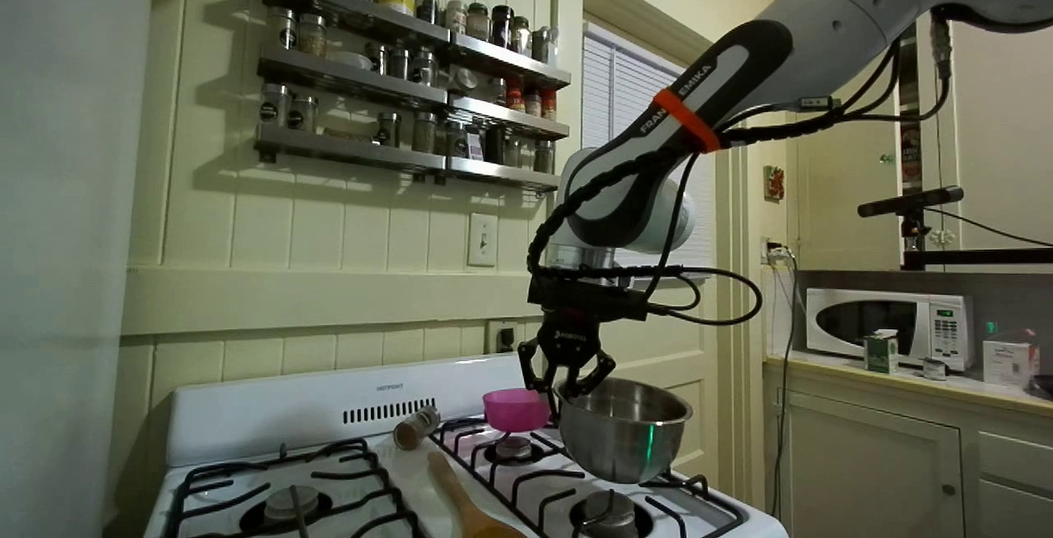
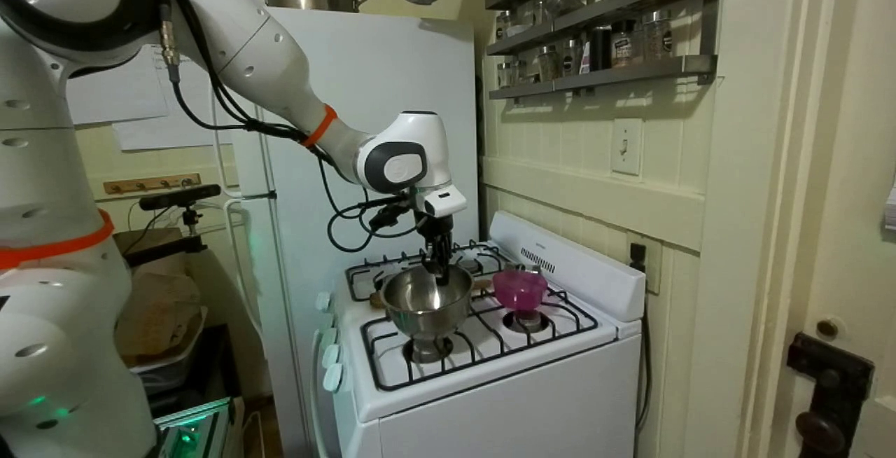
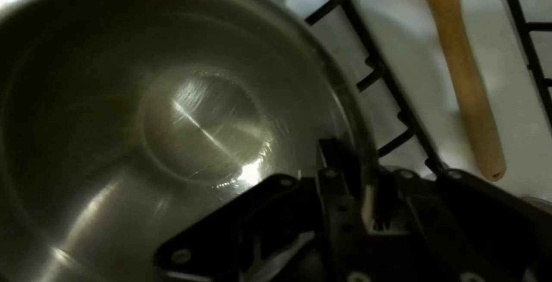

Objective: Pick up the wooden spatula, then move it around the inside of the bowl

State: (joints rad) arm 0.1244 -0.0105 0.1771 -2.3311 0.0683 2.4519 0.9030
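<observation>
The wooden spatula lies on the white strip between the stove's grates. It also shows at the right of the wrist view, apart from the gripper. In an exterior view its middle is hidden behind the bowl, with its handle end showing. The shiny metal bowl appears raised over the front burner, which shows beneath it in both exterior views. My gripper is shut on the bowl's rim, one finger inside and one outside. The rim runs between the fingers in the wrist view.
A small pink bowl sits on the back burner, beside the gripper. A spice jar lies on its side near the stove's back panel. Black grates cover the stove. Spice shelves hang on the wall above.
</observation>
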